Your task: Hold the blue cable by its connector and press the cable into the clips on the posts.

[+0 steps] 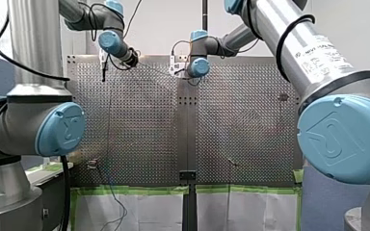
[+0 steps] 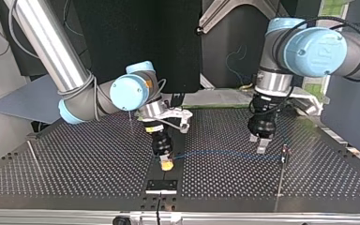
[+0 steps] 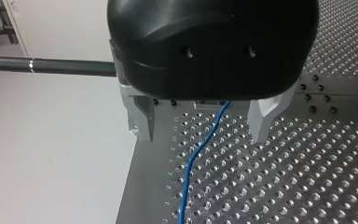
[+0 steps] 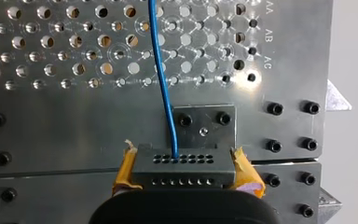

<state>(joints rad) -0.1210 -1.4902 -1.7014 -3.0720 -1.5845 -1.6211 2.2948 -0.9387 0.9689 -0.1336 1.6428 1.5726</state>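
Note:
In the right wrist view my right gripper (image 4: 182,164) is shut on the grey connector (image 4: 182,171), with yellow pads (image 4: 125,170) on both its sides. The blue cable (image 4: 161,70) leaves the connector and runs ahead over the perforated plate. In the top view it stretches from my right gripper (image 2: 167,164) across to a clip post (image 2: 285,153) at that view's right. My left gripper (image 2: 259,142) hangs just above the cable near that post. Its metal fingers (image 3: 142,119) stand open, and the cable (image 3: 200,149) passes between them untouched.
A black bracket (image 2: 161,185) sits at the table's near edge in the top view, under my right gripper. A thin post stands at that view's left. More small posts (image 1: 92,163) (image 1: 232,163) stand near the front view's lower table edge.

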